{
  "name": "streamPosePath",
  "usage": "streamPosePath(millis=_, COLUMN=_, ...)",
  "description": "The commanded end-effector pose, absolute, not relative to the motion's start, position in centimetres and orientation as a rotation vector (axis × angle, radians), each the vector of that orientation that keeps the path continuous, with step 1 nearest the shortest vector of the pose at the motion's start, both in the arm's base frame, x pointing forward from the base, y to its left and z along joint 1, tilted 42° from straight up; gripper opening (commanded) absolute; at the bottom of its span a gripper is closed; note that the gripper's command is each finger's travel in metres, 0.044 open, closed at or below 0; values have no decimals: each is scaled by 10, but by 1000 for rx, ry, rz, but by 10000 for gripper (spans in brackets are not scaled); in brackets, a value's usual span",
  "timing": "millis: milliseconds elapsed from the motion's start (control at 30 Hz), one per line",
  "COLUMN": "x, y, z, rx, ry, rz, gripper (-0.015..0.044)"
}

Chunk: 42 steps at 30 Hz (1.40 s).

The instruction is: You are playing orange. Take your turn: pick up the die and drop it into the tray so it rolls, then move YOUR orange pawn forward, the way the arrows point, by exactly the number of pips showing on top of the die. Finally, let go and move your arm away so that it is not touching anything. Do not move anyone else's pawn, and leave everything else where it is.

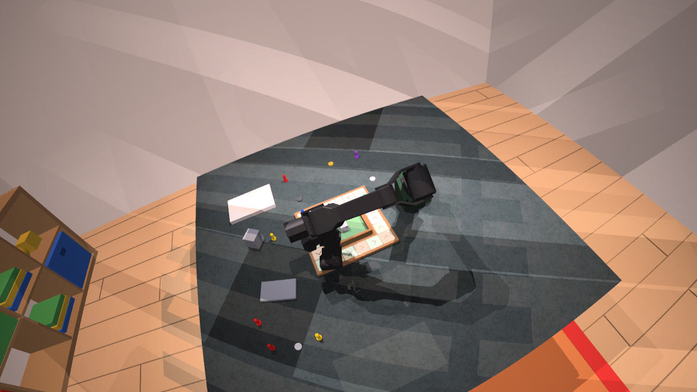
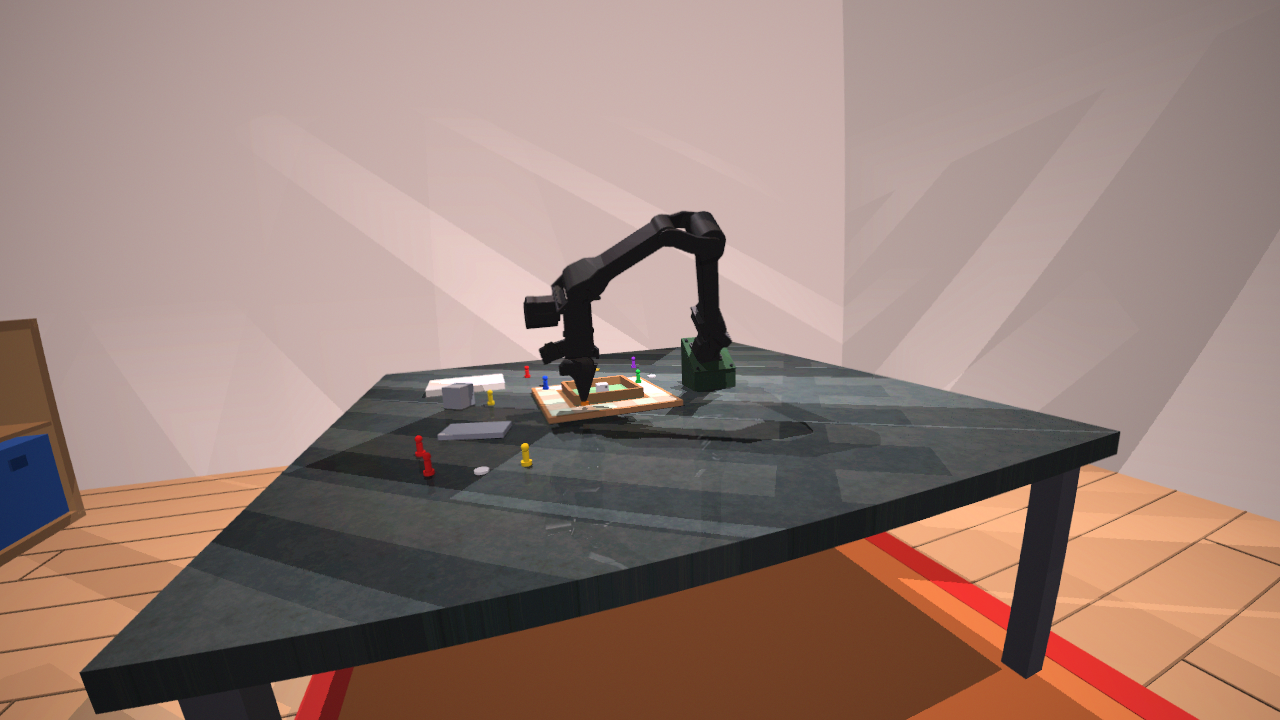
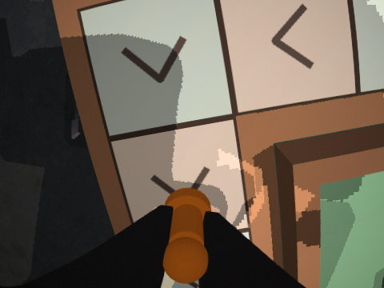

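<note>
Wrist view — one orange pawn (image 3: 187, 232), gripped

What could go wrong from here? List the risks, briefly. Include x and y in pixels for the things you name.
The gripper (image 2: 584, 399) (image 3: 187, 222) grips the orange pawn (image 3: 186, 236) close to the tray (image 2: 633, 391) (image 3: 285, 208), so a low sideways move might knock its wall.
The die (image 1: 343, 226) (image 2: 601, 386) sits inside; jolting the tray could change its top face.
The blue pawn (image 1: 301, 212) (image 2: 545, 382) stands on the same board and could be bumped.
</note>
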State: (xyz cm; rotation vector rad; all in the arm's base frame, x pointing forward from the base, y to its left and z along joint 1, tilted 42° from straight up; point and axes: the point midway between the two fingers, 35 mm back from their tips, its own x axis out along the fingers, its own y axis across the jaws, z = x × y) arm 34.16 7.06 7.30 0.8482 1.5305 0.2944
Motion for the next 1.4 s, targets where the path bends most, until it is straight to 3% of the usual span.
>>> streamPosePath(millis=0, x=346, y=53, z=91, rx=847, ry=1511, rz=293, gripper=0)
streamPosePath(millis=533, x=330, y=-6, z=160, rx=848, ry=1514, rz=293, gripper=0)
streamPosePath(millis=1367, x=303, y=40, z=108, rx=850, ry=1514, rz=295, gripper=0)
